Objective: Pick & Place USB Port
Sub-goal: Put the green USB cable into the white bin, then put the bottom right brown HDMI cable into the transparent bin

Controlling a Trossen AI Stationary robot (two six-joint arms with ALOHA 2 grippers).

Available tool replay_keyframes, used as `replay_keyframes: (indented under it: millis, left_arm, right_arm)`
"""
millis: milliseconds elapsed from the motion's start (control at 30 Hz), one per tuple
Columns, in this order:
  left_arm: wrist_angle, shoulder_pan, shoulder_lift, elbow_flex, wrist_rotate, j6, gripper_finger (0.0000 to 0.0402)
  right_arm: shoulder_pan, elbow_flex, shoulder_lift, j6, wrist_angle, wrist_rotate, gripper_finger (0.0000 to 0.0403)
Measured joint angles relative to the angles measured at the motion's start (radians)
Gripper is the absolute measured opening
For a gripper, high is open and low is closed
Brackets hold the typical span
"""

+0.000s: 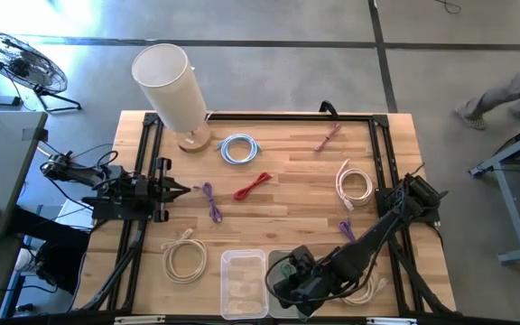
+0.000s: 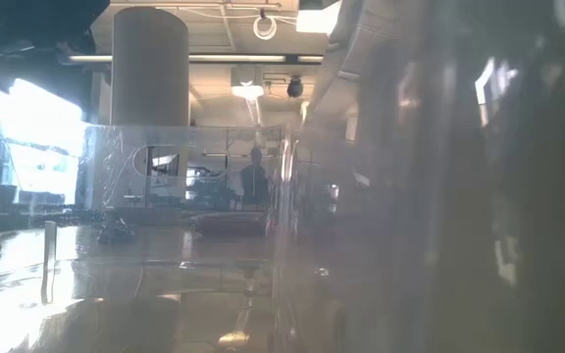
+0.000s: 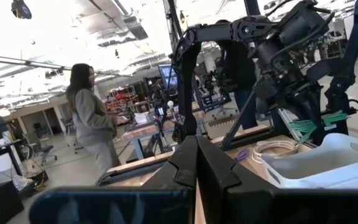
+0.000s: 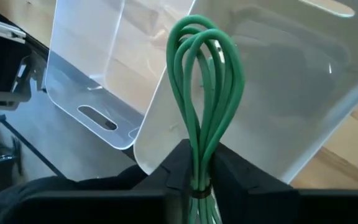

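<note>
My right gripper point(image 1: 289, 271) is low at the table's near edge and shut on a coiled green cable point(image 4: 204, 81). In the right wrist view the coil's loops stand out past the fingertips, in front of the inside of a clear plastic bin point(image 4: 291, 81). A second clear bin point(image 1: 244, 284) stands beside the first, toward the table's left. My left gripper point(image 1: 181, 190) waits shut at the table's left side, level and pointing right; its closed fingers point(image 3: 196, 155) show in the left wrist view. My right gripper pinches the green cable's bundled strands point(image 4: 199, 171) between its two fingers, where the loops gather in the middle of the coil. The fingers point down across the coil. The looped end point(image 4: 201, 31) sticks out to one side of the fingertips, lifted clear of the bin.
Other cables lie on the wooden table: a blue coil point(image 1: 239, 149), red point(image 1: 252, 186), purple point(image 1: 209, 200), pink point(image 1: 328, 137), a white coil point(image 1: 355, 183) and a beige coil point(image 1: 184, 257). A white cylinder lamp point(image 1: 171, 90) stands at the far left. A person point(image 3: 92, 118) stands beyond the table.
</note>
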State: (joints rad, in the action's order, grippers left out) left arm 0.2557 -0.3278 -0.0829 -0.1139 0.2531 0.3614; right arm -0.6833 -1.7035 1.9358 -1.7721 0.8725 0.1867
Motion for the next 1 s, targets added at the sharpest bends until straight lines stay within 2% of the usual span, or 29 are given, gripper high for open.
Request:
replay_keyframes:
  millis: [200,433,567,767,1000]
  left_arm:
    - [-0.005,0.0,0.0,0.0,0.0,-0.005,0.0]
    - [-0.02,0.0,0.0,0.0,-0.024,-0.03,0.0]
    - [-0.032,0.0,0.0,0.0,-0.029,-0.03,0.0]
    - [-0.031,0.0,0.0,0.0,-0.028,-0.03,0.0]
    - [-0.031,0.0,0.0,0.0,-0.026,-0.03,0.0]
  right_arm:
    - [0.012,0.0,0.0,0.046,0.01,0.012,0.0126]
    - [0.03,0.0,0.0,0.079,0.047,0.011,0.0171]
    - [0.042,0.0,0.0,0.147,0.088,-0.026,0.0187]
    - [0.082,0.0,0.0,0.346,0.112,-0.131,0.0192]
    - [0.12,0.0,0.0,0.642,0.336,-0.428,0.0192]
